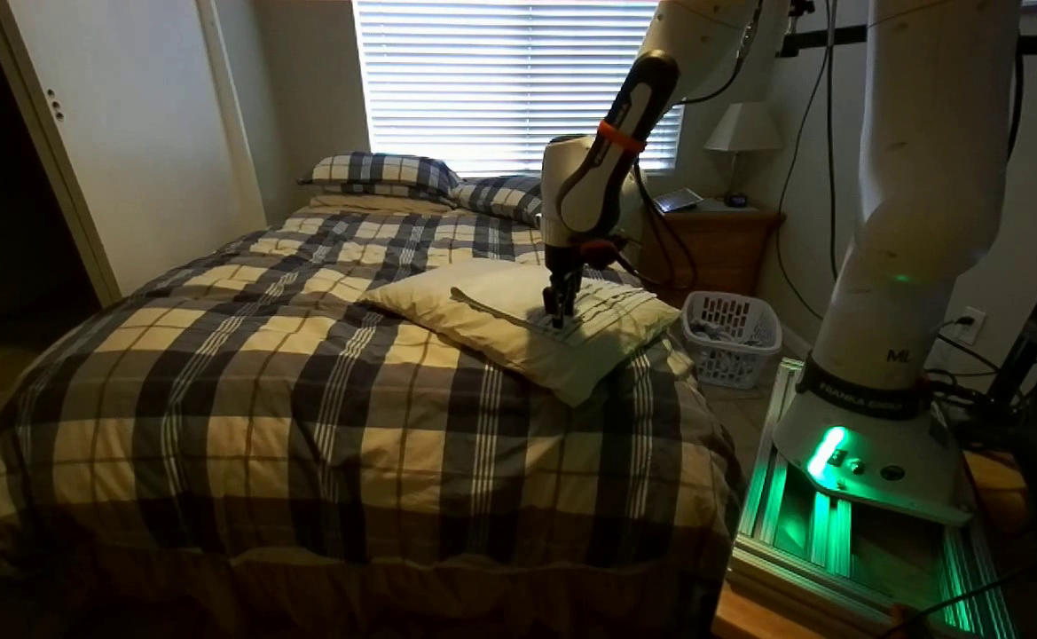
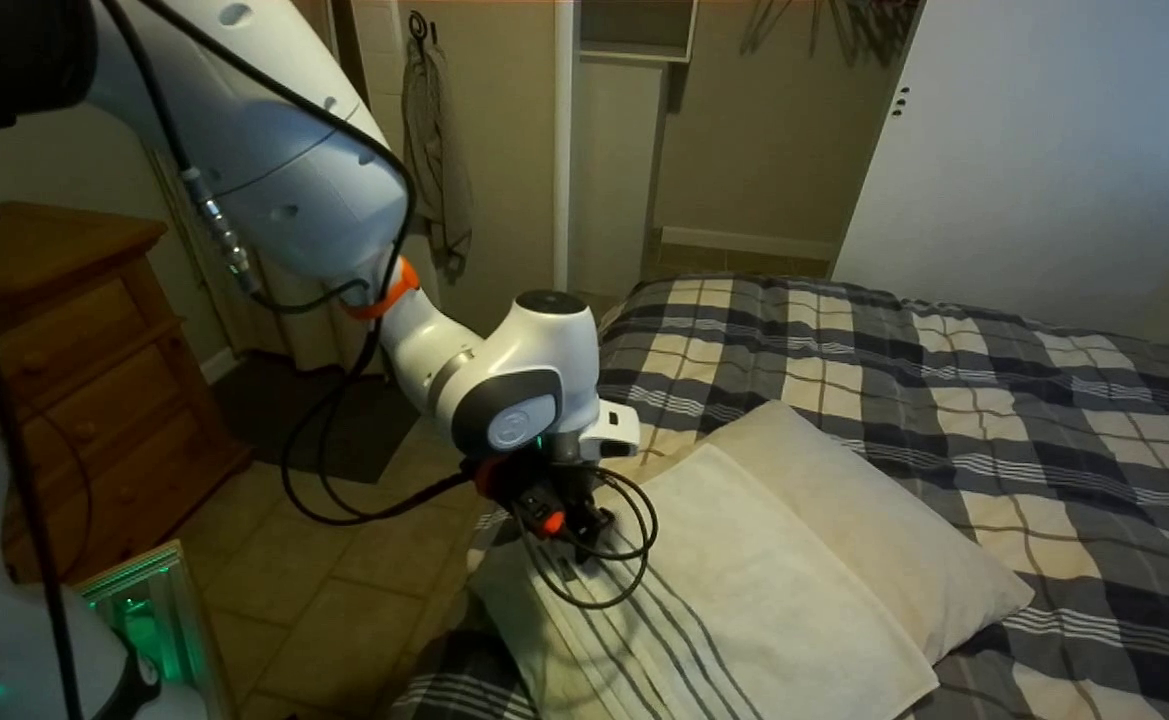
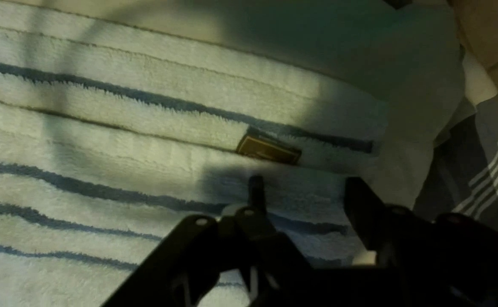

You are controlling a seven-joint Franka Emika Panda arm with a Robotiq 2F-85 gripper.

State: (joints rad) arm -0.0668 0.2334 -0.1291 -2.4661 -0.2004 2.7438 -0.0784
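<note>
A white towel with dark blue-grey stripes [image 2: 744, 570] lies folded on a cream pillow [image 2: 874, 520], which rests on the plaid bedspread [image 1: 243, 382]. Over the striped end of the towel my gripper [image 1: 561, 315] points down, close to the cloth in both exterior views. In the wrist view the gripper [image 3: 303, 187] is open, its dark fingers apart with striped towel showing between and below them. A small brown label [image 3: 269, 149] sits at a fold edge just beyond the fingertips. Whether the tips touch the towel I cannot tell.
Plaid pillows [image 1: 381, 173] lie at the bed's head. Beside the bed stand a white laundry basket [image 1: 731, 342] and a wooden nightstand [image 1: 722, 240] with a lamp [image 1: 742, 129]. A wooden dresser [image 2: 94, 380] stands near the arm. Black cable loops [image 2: 649, 530] hang around the gripper.
</note>
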